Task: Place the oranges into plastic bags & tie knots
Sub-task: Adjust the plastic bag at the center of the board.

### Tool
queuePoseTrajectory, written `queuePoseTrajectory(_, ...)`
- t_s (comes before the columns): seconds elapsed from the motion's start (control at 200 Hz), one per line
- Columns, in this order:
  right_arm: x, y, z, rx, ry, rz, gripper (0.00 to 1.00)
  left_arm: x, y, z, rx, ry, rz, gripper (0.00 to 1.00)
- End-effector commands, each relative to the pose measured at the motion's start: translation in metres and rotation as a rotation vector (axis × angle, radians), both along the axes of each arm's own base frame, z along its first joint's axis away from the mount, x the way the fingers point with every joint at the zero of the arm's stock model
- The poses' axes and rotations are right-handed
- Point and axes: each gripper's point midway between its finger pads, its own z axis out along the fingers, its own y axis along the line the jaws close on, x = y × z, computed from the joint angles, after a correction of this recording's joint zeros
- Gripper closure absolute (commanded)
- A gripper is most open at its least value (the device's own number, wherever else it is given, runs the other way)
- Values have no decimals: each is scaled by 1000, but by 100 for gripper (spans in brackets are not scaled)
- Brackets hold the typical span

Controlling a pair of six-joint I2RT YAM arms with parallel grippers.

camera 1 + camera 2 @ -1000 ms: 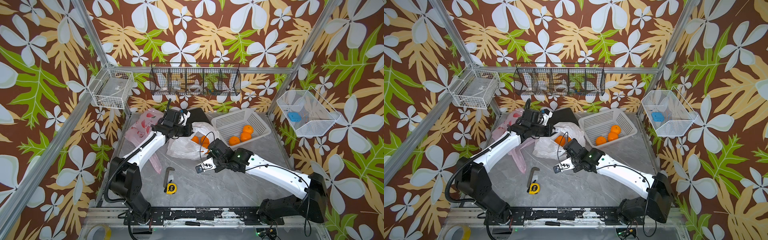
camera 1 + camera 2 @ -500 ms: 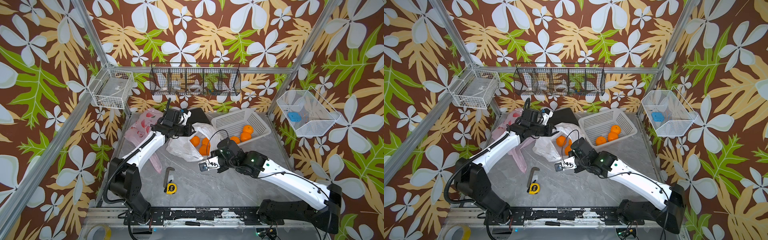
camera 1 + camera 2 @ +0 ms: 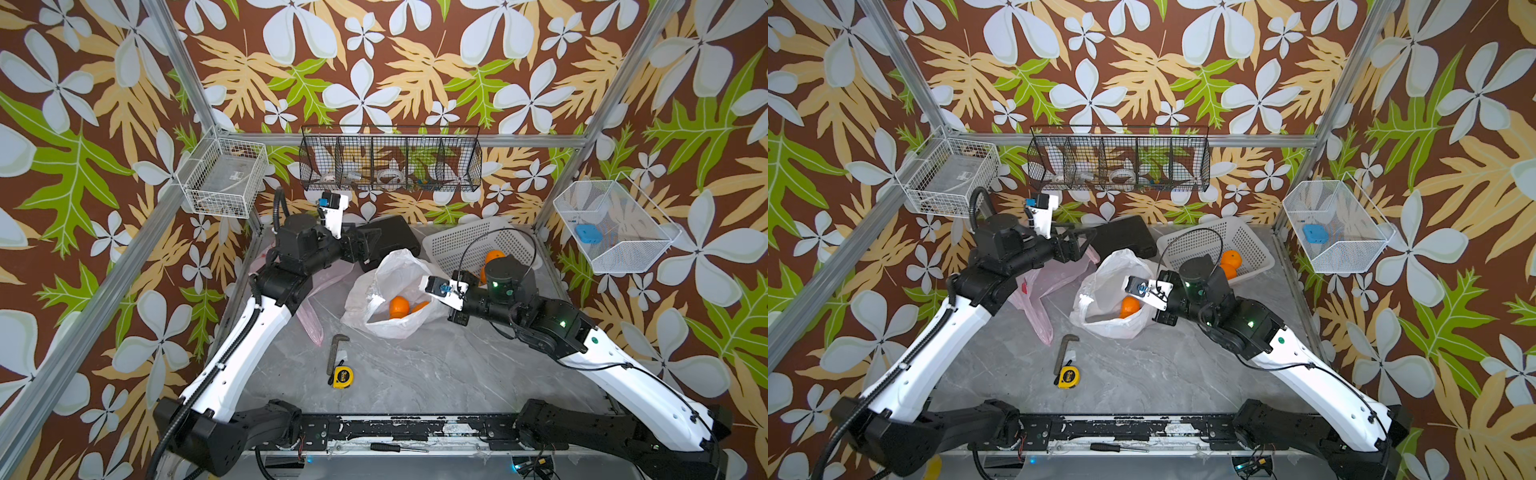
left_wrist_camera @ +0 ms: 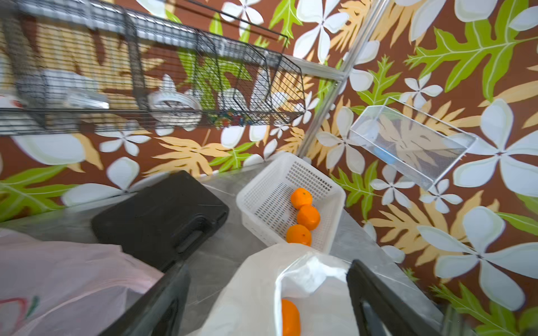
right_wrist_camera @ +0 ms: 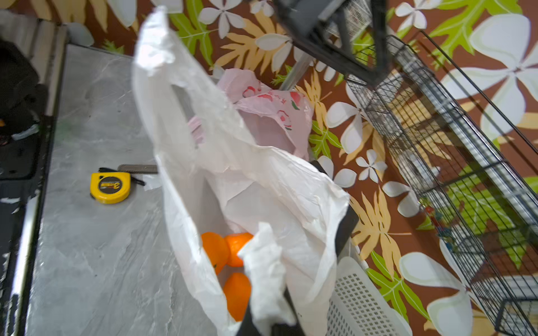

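The white plastic bag [image 3: 388, 286] [image 3: 1106, 286] sits mid-table with its mouth open, and three oranges [image 5: 216, 250] lie inside it. My right gripper [image 5: 270, 321] is shut on a bunched strip of the bag's rim; in both top views its wrist camera hides the jaws. My left gripper [image 4: 270, 302] [image 3: 362, 249] hangs open just behind the bag, its fingers [image 4: 375, 296] wide apart and pinching nothing. Three more oranges [image 4: 308, 216] lie in the white perforated basket [image 3: 465, 245]. The pink plastic bag [image 3: 311, 320] [image 5: 270, 116] lies crumpled under my left arm. No knots show.
A black case [image 3: 386, 235] lies at the back beside the basket. A yellow tape measure [image 3: 342, 376] and a hex key [image 3: 336, 349] lie in front of the white bag. Wire baskets [image 3: 390, 164] hang on the walls.
My left gripper has opened and let go of the white bag's rim. My right gripper has shut on the bag's rim and lifted it almost straight up.
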Motion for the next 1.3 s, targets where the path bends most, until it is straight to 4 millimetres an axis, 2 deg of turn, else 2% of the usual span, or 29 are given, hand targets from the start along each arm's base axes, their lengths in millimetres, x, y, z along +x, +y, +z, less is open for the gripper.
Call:
queuePoseTrajectory(0.0,10,-8,9,81,38,-41,100,-15,25,38,0,-237,90,13)
queuePoseTrajectory(0.105,24,-20,20,144,62,-65,100,-67,20,59,-27,-456,-36,12)
queuePoseTrajectory(0.21,37,-20,27,180,91,-67,100,-114,6,50,-36,-664,-203,13)
queuePoseTrajectory(0.255,41,-17,29,176,91,-63,100,-122,3,45,-54,-686,-240,13)
queuePoseTrajectory(0.355,50,-11,29,156,101,-53,100,-141,-21,21,-5,-686,-435,15)
queuePoseTrajectory(0.526,54,-4,32,146,101,-21,100,-163,-47,3,79,-659,-630,15)
queuePoseTrajectory(0.671,54,-1,28,142,112,-8,100,-168,-62,6,99,-615,-754,15)
queuePoseTrajectory(0.821,51,-1,24,138,125,6,100,-158,-68,-1,159,-564,-763,14)
queuePoseTrajectory(1.016,49,-1,23,135,126,14,100,-134,-77,-26,246,-464,-722,15)
queuePoseTrajectory(1.186,47,-1,22,135,130,19,100,-130,-86,-42,301,-416,-752,18)
queuePoseTrajectory(1.296,46,-2,21,134,130,17,100,-128,-85,-50,339,-410,-746,25)
